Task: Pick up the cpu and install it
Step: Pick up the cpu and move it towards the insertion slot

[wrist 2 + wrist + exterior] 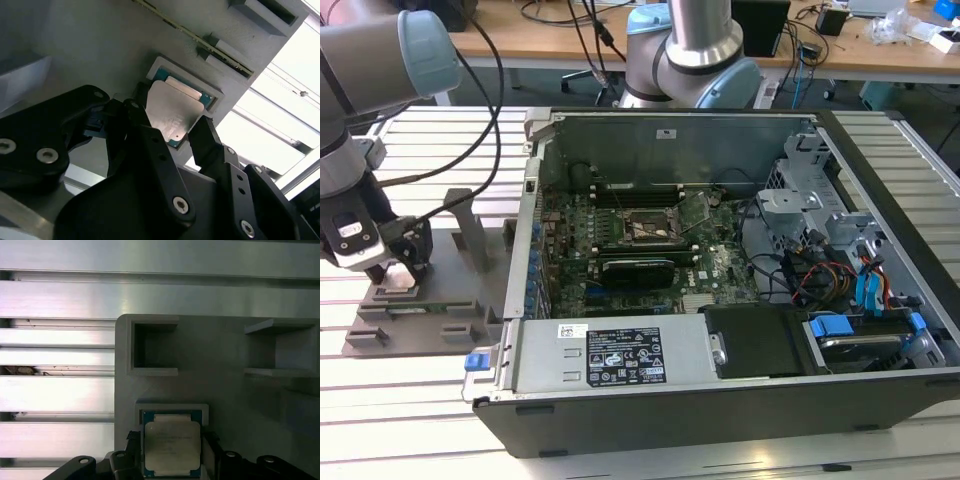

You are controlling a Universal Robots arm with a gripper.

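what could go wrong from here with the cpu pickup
1. The cpu sits snug in a recess of the grey tray, with the gripper straddling it. An off-centre or tilted grasp could jam it against the recess rim or drop it.
2. The socket lies deep in the open computer case, near loose cables, so the carry could clip a wall.

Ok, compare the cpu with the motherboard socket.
The cpu is silver-topped, the motherboard socket a dark frame. The cpu lies in a grey tray, the open gripper straddling it; the motherboard socket sits inside the computer case, unattended. Both are roughly square.
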